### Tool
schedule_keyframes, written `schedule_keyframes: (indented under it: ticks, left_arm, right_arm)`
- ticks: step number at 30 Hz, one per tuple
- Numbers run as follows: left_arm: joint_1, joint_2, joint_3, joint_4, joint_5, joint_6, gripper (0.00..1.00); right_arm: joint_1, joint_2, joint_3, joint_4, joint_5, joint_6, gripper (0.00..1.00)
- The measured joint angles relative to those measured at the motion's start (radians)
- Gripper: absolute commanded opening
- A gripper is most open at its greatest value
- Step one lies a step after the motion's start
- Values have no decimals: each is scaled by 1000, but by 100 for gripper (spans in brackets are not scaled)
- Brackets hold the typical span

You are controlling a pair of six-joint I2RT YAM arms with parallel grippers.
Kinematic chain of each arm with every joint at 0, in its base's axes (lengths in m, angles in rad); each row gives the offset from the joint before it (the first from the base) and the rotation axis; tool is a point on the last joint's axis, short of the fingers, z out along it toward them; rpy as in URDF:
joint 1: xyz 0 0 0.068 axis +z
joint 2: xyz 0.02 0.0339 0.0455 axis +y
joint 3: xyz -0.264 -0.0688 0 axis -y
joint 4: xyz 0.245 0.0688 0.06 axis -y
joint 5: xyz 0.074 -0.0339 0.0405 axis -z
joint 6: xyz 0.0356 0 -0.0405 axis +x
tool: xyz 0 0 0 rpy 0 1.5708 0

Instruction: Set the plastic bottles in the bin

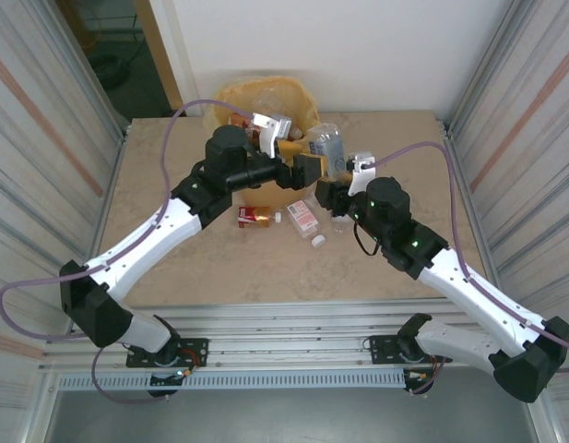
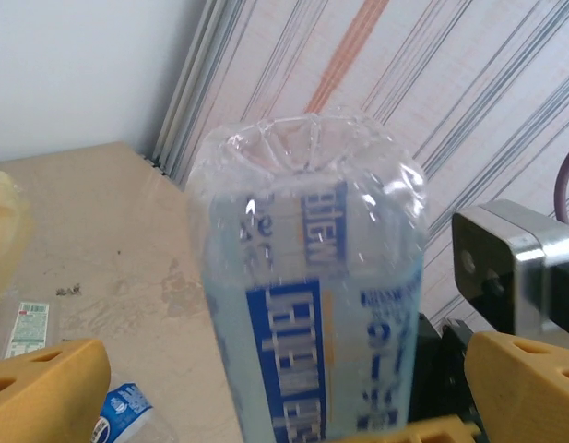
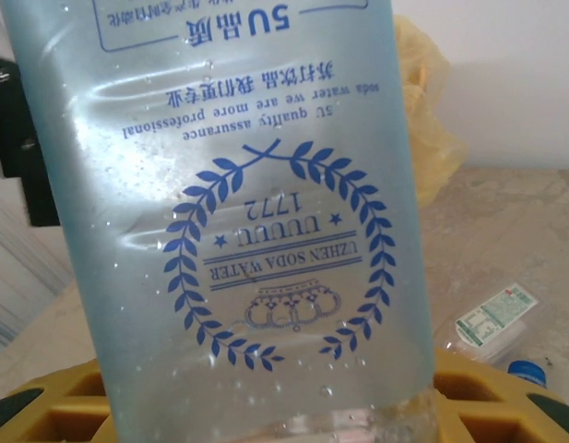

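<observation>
Clear bottle (image 3: 256, 231): prob light, thin, slick; take mid-label. R jaws clamp it; L jaws wide around it.

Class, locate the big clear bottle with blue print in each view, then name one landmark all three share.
Top external: clear bottle, just right of centre, upper half.
Left wrist: the clear bottle stands mid-frame.
Right wrist: the clear bottle covers left and centre, print upside down.
Shared landmark: the yellow bin liner.
</observation>
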Motion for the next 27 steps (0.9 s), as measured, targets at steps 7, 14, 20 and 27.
schedule_keyframes:
  ticks: [7, 14, 20, 27]
  left_arm:
    - [-3, 35, 17, 3, 7, -1, 73]
    - [-6, 38, 24, 23, 3, -17, 36]
    - [0, 50, 51, 34, -6, -18, 26]
    - [55, 90, 153, 53, -46, -21, 26]
  right_arm:
    - [35, 28, 12, 8, 1, -26, 32]
    - [50, 51, 26, 15, 30, -51, 42]
    - [59, 53, 34, 15, 51, -69, 73]
    - [63, 4, 30, 11, 95, -79, 97]
